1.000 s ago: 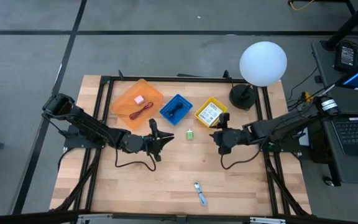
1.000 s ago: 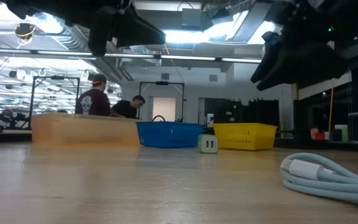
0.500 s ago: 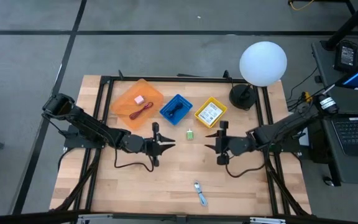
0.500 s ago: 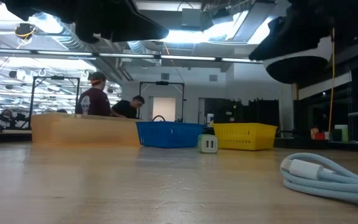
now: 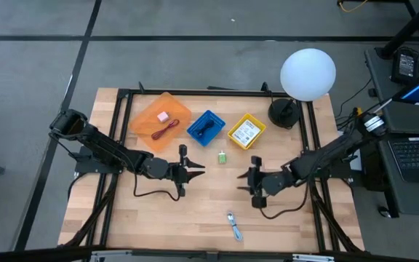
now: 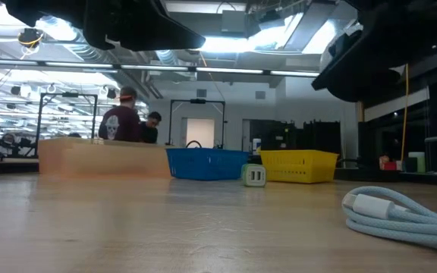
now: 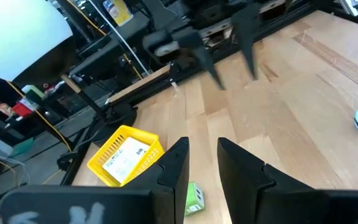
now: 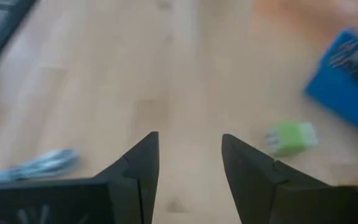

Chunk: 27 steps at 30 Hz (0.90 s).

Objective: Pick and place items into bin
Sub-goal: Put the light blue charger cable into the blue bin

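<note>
Three small bins stand along the far part of the table. The orange bin (image 5: 161,120) holds a pink block (image 5: 163,116) and a red cord (image 5: 167,129). A black coiled cable lies in the blue bin (image 5: 206,126), and a white printed packet lies in the yellow bin (image 5: 246,132). The tiny green piece (image 5: 223,156) stands on the wood in front of them. The light blue coiled cable lies near the near edge. My left gripper (image 5: 188,169) hovers open left of the green piece. My right gripper (image 5: 253,182) hovers open, nearer than the green piece and to its right.
A white globe lamp (image 5: 308,73) on a dark base (image 5: 284,113) stands at the far right corner. A black frame rims the table. A laptop sits beyond the right edge. Bare wood lies between the grippers and the near edge. People stand in the room behind.
My right gripper has moved from beside the yellow bin toward the table's near edge and slightly left. It now hangs over bare wood between the green piece and the light blue coiled cable. None of the items has moved.
</note>
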{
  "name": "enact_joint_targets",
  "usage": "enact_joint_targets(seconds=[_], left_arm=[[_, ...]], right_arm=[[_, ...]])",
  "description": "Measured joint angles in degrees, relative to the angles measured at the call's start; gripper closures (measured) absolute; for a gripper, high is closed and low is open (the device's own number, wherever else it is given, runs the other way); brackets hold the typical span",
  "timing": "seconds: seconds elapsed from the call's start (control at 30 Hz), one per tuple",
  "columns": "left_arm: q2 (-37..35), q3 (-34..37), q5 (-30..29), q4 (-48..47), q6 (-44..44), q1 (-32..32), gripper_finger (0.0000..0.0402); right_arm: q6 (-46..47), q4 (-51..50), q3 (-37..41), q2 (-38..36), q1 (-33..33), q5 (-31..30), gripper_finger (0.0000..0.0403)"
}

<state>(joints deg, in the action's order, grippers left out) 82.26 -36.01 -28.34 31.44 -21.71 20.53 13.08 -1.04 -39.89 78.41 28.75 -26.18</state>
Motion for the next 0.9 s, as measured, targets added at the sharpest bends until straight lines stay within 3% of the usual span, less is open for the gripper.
enact_joint_targets(seconds=[0.07, 0.23, 0.43, 0.7, 0.9], left_arm=[[0.00, 0.00, 0.00, -0.02, 0.00, 0.00, 0.0322], [0.00, 0.00, -0.02, -0.45, 0.04, 0.00, 0.0324], [0.00, 0.00, 0.11, -1.15, 3.40, 0.00, 0.0323], [0.00, 0.00, 0.00, -1.84, 3.60, 0.00, 0.0327], [0.00, 0.00, -0.02, -1.87, 3.58, 0.00, 0.0325]], right_arm=[[4.10, -2.26, -2.21, 1.78, 0.42, 2.61, 0.0249], [14.33, -18.77, -14.08, 7.47, 2.33, 7.59, 0.0249], [23.39, -35.92, -29.52, 16.47, 5.59, 8.51, 0.0249], [30.30, -41.05, -43.43, 26.24, 7.58, 8.60, 0.0249], [38.09, -42.40, -48.48, 32.93, 7.56, 15.02, 0.0249]])
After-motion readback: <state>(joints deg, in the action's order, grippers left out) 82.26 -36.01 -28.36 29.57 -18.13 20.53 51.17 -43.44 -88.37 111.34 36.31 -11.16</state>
